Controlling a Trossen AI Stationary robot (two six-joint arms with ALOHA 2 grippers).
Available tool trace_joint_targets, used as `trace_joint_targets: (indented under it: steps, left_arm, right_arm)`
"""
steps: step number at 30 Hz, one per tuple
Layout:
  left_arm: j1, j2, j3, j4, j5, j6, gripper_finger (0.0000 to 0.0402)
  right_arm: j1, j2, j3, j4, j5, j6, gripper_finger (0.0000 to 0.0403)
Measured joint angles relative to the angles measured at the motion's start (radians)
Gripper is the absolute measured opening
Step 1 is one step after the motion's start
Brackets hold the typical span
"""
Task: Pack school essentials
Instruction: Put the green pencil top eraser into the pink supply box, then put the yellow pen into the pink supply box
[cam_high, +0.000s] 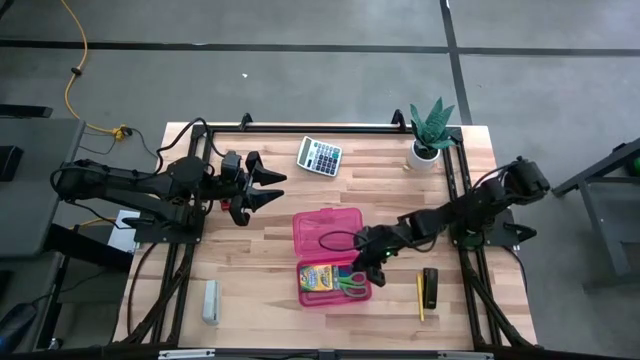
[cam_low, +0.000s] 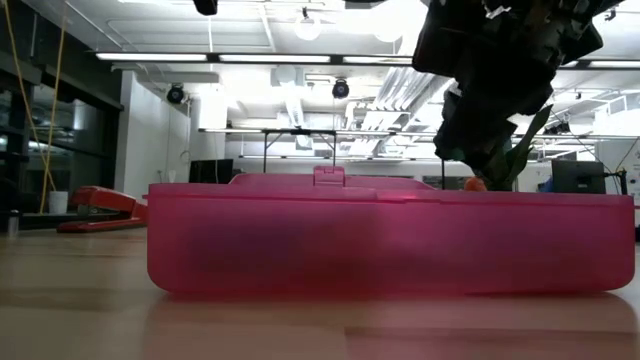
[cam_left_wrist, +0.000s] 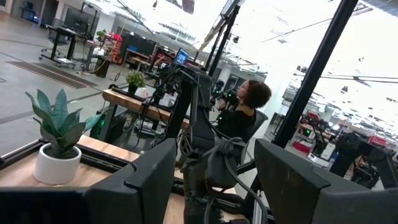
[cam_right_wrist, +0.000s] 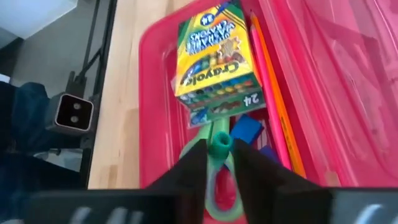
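An open pink hinged case (cam_high: 330, 255) is seen lying near the middle of the wooden table (cam_high: 250, 290), its lid half toward the far edge and its tray half toward the near edge. In the tray, a yellow-green crayon box (cam_right_wrist: 214, 59) is laid flat, with green-handled scissors (cam_right_wrist: 217, 171) just beside it and thin pink and orange pencils (cam_right_wrist: 277, 99) lined along the tray's inner wall by the hinge; a small blue eraser (cam_right_wrist: 247, 130) is partly covered by the scissors and the crayon box. The right gripper (cam_right_wrist: 219, 163) is positioned over the tray, directly above the scissors, and its fingers (cam_right_wrist: 189, 168) are seen standing narrowly apart on either side of the end of a teal-green pen or pencil; whether that part is gripped or merely flanked cannot be told. On the bare table to the right of the case, a yellow pencil (cam_high: 420, 297) and a black oblong object (cam_high: 430, 287) are found side by side, outside the case. The left gripper (cam_high: 262, 188) is held raised over the table's left part, well apart from the case, with its fingers partly open and nothing between them. A calculator (cam_high: 319, 156) and a potted green plant (cam_high: 430, 135) are placed along the far edge, a red stapler (cam_low: 95, 208) is seen in the low view, and a pale grey block (cam_high: 210, 301) is seen near the front left corner. A seated person (cam_left_wrist: 242, 112) is visible beyond the table in the left wrist view.
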Motion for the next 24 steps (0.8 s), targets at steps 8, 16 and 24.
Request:
trace_joint_targets:
  steps: [8, 16, 24]
  left_arm:
    - [0.000, 0.000, 0.000, 0.000, 0.000, 0.000, 0.0207]
    - [0.000, 0.000, 0.000, 0.002, 0.000, 0.000, 0.0207]
    - [0.000, 0.000, 0.000, 0.002, -0.009, 0.012, 0.0207]
  right_arm:
    - [-0.007, -0.005, 0.000, -0.043, -0.019, -0.003, 0.0172]
    - [-0.033, -0.194, 0.000, -0.365, -0.164, 0.125, 0.0185]
    - [0.126, -0.317, -0.002, -0.775, -0.173, 0.609, 0.0183]
